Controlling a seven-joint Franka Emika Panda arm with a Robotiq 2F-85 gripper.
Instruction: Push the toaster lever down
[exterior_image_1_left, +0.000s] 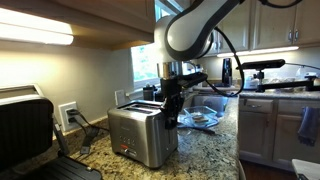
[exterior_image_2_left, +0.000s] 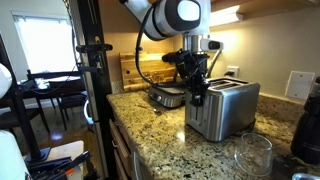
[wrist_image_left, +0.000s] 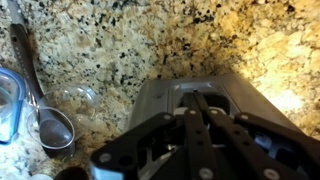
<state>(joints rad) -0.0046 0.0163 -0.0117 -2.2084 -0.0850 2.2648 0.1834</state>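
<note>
The brushed steel two-slot toaster (exterior_image_1_left: 143, 137) stands on the speckled granite counter and shows in both exterior views (exterior_image_2_left: 228, 108). My gripper (exterior_image_1_left: 172, 110) hangs at the toaster's narrow end, fingertips at its upper edge (exterior_image_2_left: 197, 96). In the wrist view the two black fingers lie pressed together, and the gripper (wrist_image_left: 195, 98) points down over the toaster's end face (wrist_image_left: 160, 95). The fingers hide the lever, so I cannot tell whether they touch it.
A larger black appliance with a silver top (exterior_image_1_left: 20, 125) stands at the counter's near end, with a wall outlet (exterior_image_1_left: 68, 114) behind it. A sink with a dish (exterior_image_1_left: 205, 118) lies past the toaster. A blue-rimmed clear container (exterior_image_2_left: 166, 96), a glass (exterior_image_2_left: 250, 156) and a metal spoon (wrist_image_left: 42, 105) are nearby.
</note>
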